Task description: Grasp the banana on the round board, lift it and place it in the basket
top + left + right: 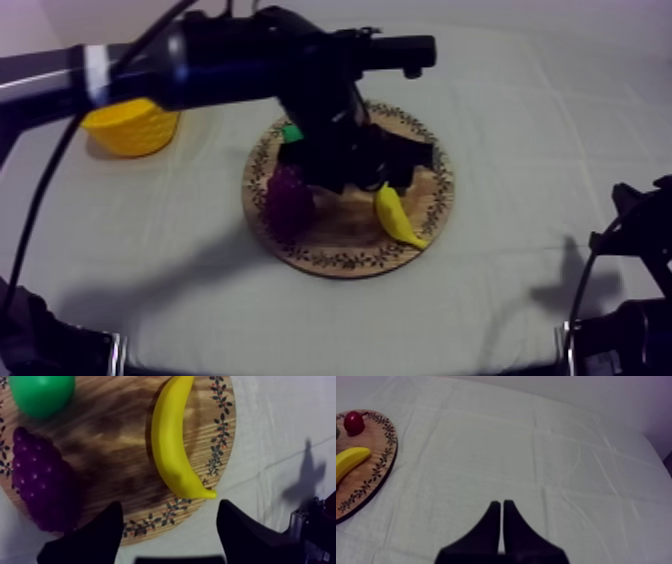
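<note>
**Yellow banana on board, left gripper spread open above**

The banana lies at 4 o'clock on the board, grapes at 8. The basket stands off the board toward 10 o'clock. The right gripper is clenched on nothing.

Table under grey-white cloth, cloth creased w/ fold lines. Directly on it, 2 items: round wooden board w/ patterned rim, approx centre; yellow basket at far left, upright, well apart from board. Dark shadows on cloth front-left & right of board.
</note>
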You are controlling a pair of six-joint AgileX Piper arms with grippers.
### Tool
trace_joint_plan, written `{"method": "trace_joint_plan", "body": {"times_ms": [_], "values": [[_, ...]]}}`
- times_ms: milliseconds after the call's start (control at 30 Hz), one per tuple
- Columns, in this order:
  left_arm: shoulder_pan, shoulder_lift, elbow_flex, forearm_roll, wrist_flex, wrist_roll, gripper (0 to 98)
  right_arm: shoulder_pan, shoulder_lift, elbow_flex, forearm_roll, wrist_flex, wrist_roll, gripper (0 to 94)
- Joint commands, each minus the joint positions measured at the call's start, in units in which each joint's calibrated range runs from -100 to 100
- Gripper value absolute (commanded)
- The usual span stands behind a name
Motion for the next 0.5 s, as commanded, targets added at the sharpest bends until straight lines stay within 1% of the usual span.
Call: {"method": "trace_joint_plan", "body": {"times_ms": [0,300,467], "values": [[0.01,4.94,-6.83,0.02,3.02,-0.05,68.1,0.0,-0.02,0.02,0.01,0.33,0.02,0.3],[-0.57,16.55,-21.32,0.05,16.05,0.96,60.2,0.0,-0.02,0.02,0.01,0.33,0.02,0.3],[-0.78,21.26,-25.28,-0.06,20.99,1.29,57.6,0.0,-0.02,0.02,0.01,0.33,0.02,0.3]]}}
